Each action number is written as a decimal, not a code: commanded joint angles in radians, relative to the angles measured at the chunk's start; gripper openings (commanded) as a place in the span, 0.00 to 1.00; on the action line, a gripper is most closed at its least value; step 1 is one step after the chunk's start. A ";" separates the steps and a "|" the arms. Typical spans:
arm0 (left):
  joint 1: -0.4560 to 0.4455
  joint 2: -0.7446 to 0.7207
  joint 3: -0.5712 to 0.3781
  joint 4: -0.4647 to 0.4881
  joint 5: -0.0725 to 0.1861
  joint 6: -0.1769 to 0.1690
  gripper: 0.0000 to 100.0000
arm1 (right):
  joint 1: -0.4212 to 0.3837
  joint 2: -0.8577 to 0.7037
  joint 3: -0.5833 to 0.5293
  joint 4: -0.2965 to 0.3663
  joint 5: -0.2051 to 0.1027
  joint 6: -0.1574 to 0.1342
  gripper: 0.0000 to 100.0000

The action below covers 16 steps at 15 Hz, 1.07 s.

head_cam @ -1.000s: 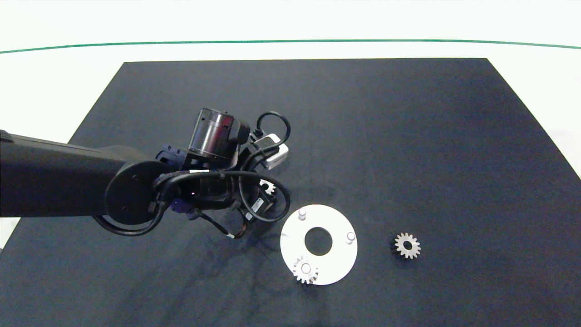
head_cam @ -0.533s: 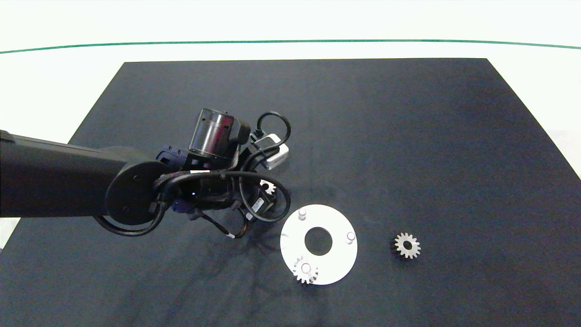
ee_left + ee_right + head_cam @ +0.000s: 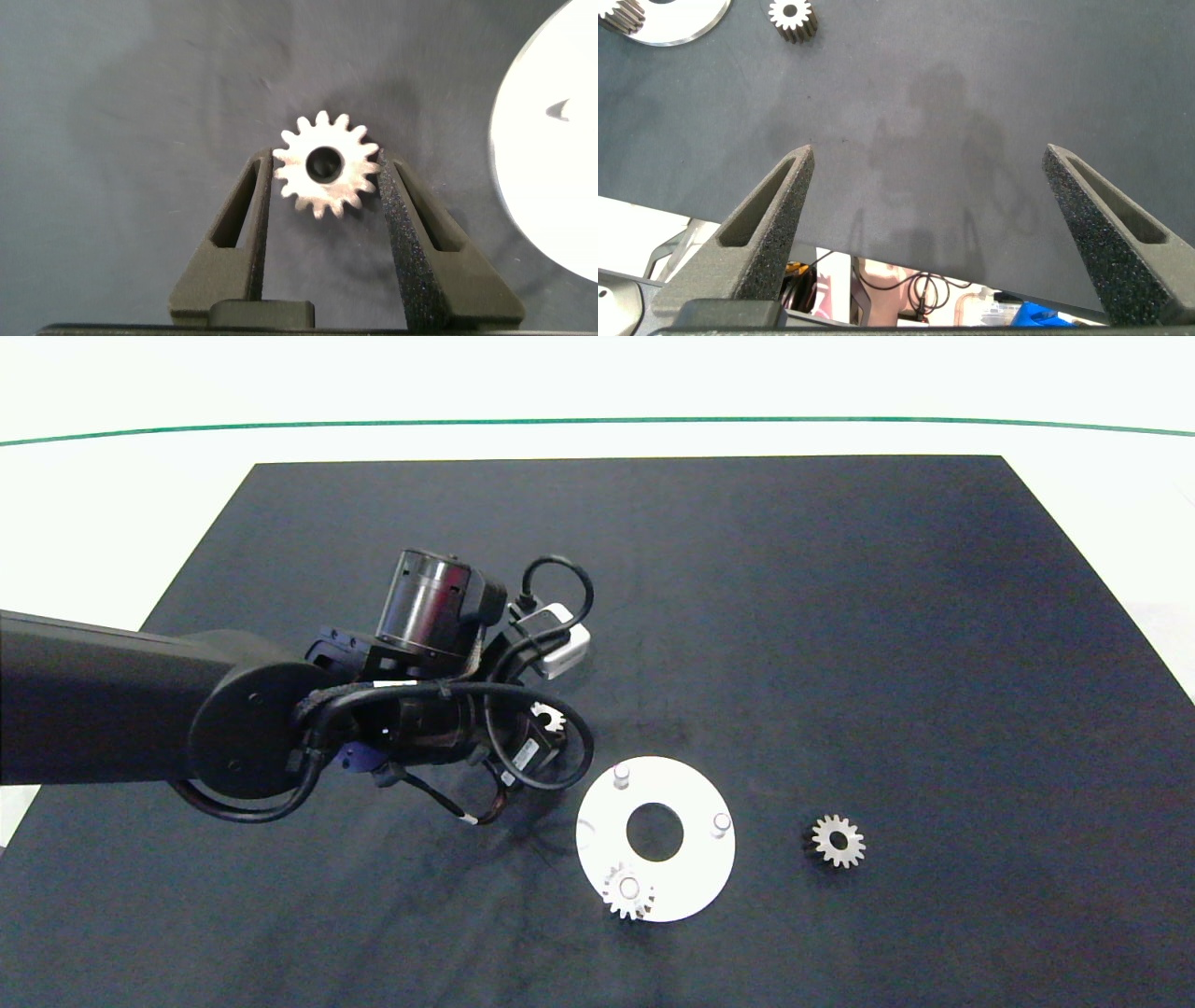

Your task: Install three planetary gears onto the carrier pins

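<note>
A silvery planetary gear (image 3: 327,175) sits between my left gripper's (image 3: 325,166) two fingers, which press its teeth from both sides. In the head view this gear (image 3: 548,717) peeks out under the left wrist, up and left of the white disc (image 3: 686,877). Two carrier pins (image 3: 622,775) (image 3: 721,823) stand bare on the disc. A second gear (image 3: 627,891) sits on the near pin. The third gear (image 3: 837,841) lies flat on the mat to the disc's right. My right gripper (image 3: 929,154) is open, out of the head view, holding nothing.
A black mat (image 3: 840,616) covers the white table. The right wrist view looks across the mat to the disc (image 3: 668,23) and loose gear (image 3: 792,19). Cables loop around the left wrist (image 3: 523,747) close to the disc's edge.
The left arm's wrist has barely moved, with the gear still between its fingers. The disc and both other gears have not moved.
</note>
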 commanded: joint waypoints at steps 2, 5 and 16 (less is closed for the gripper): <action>-0.009 -0.066 -0.004 0.001 0.002 0.004 0.04 | 0.000 -0.001 0.000 0.003 0.000 -0.001 1.00; -0.021 -0.072 -0.001 0.023 0.003 0.003 0.04 | 0.000 -0.010 0.000 0.003 0.000 -0.001 1.00; -0.018 -0.047 0.005 0.021 0.002 -0.002 1.00 | 0.000 -0.015 0.003 0.003 0.000 -0.001 1.00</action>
